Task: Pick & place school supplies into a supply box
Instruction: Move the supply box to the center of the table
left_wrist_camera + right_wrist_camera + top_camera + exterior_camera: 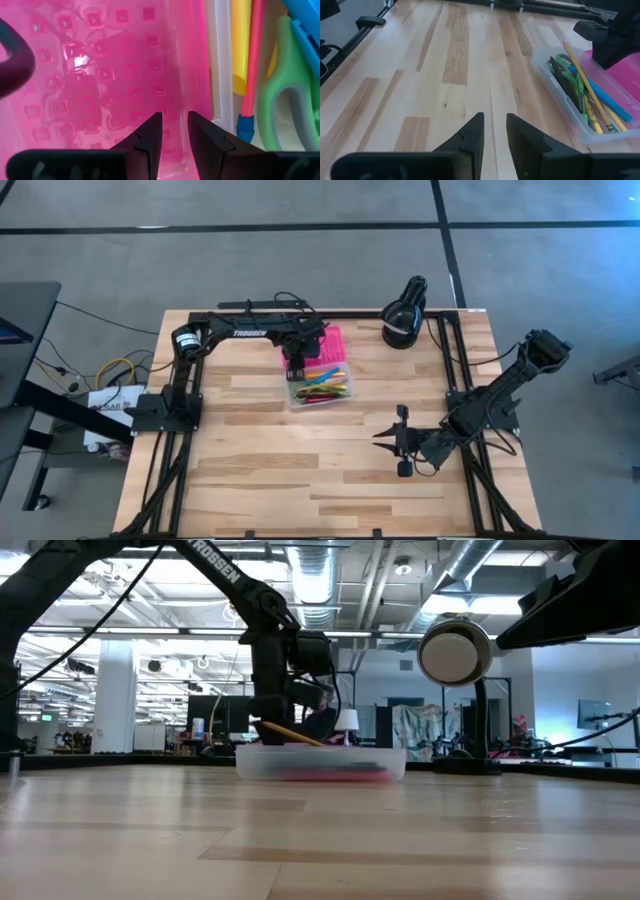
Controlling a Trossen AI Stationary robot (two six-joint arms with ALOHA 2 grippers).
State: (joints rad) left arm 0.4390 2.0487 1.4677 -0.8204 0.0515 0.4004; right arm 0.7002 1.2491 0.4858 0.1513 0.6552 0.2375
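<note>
The wooden table (pixel 330 470) stands on a grey floor (pixel 300 260) with dark lines. A black round lamp (pixel 404 315) sits at the table's far edge. Behind it is a big room with white pipes (pixel 310 575) on the ceiling and bright lights.

Left hand (pixel 174 131) low, pointing down, fingers slightly parted. Right hand (pixel 494 131) level, slightly parted, empty.

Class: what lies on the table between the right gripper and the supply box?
Only bare wooden table separates the right gripper from the supply box, seen in the right wrist view.
</note>
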